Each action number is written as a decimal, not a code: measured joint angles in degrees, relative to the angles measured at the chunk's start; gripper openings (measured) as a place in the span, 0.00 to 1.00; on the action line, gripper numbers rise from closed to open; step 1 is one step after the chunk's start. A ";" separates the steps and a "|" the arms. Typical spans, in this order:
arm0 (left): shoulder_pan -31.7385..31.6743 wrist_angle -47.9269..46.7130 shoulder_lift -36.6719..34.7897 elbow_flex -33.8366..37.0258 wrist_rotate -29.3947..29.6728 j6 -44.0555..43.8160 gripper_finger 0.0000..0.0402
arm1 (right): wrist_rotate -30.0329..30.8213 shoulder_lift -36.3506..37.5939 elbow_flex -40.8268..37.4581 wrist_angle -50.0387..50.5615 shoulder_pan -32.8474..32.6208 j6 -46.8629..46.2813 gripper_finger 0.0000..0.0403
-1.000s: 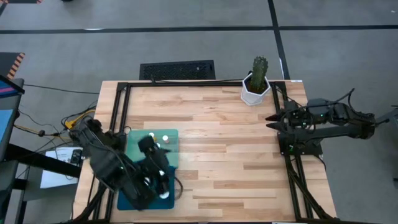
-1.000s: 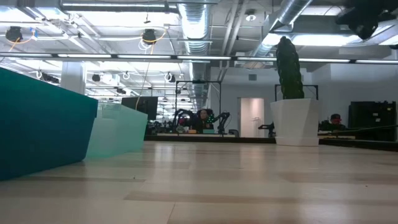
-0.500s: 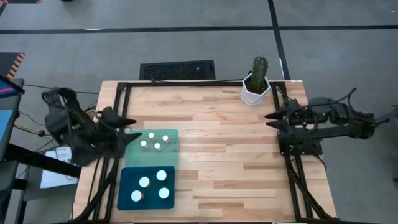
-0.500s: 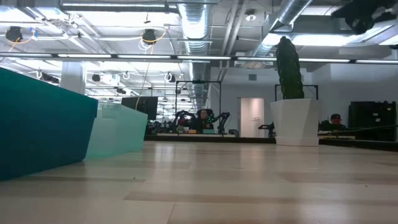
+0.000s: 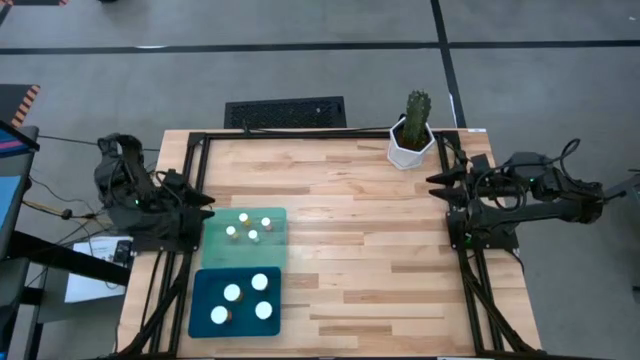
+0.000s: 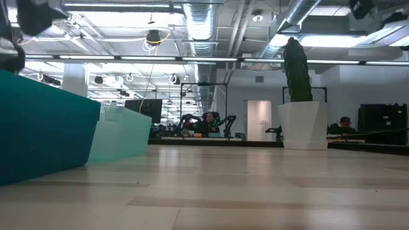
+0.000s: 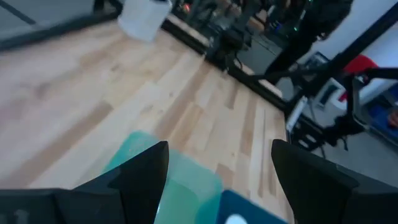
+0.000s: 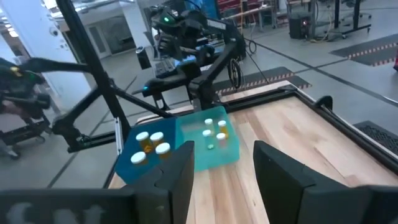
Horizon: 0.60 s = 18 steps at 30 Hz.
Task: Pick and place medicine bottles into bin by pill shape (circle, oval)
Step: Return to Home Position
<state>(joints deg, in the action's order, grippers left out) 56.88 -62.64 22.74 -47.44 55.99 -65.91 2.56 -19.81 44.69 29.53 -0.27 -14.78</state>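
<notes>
Left gripper (image 5: pixel 197 203): still moving at the table's left edge over the black frame rail (image 5: pixel 188 160). Fingers (image 7: pixel 146 177) spread apart, nothing between them.

Just ahead of its fingertips: pale green bin (image 5: pixel 275 252), see-through walls. Small bottles (image 5: pixel 253 236) stand upright inside, white caps up. Three or four; cannot settle the count.

Next past that, touching the green bin's near side: blue bin (image 5: pixel 205 282). Four big bottles (image 5: pixel 232 293) in it, upright, caps up, a trace of amber showing beside one cap.

Both bins sit within the left arm's reach, so that arm likely does the loading. No bottle is loose on the wooden tabletop (image 5: pixel 380 250); sorting looks finished, and an empty, spread gripper at the edge fits an arm going to rest.

Split as seen is by bottle size. Pill shape inside cannot be seen.

Right gripper (image 5: pixel 433 194): well apart, at the opposite table edge, fingers (image 8: pixel 177 168) spread and empty, pointed back across the table toward the bins. Waiting.

Beside the right gripper, at the far corner: cactus (image 5: pixel 416 108) in a white pot (image 5: pixel 408 152), clear of the working lane.

Writing: none readable. Caps are plain white from above, any bottle labels are hidden by the bin walls, and the bins and pot carry no visible marks.
</notes>
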 joint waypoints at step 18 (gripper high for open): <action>0.18 34.02 -22.24 19.05 -23.32 29.75 0.69 | 0.41 4.97 -12.63 -15.55 0.07 -1.14 0.43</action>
<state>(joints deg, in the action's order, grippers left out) 57.06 -28.62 0.50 -28.39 32.67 -36.16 2.96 -14.84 32.05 13.98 -0.21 -15.92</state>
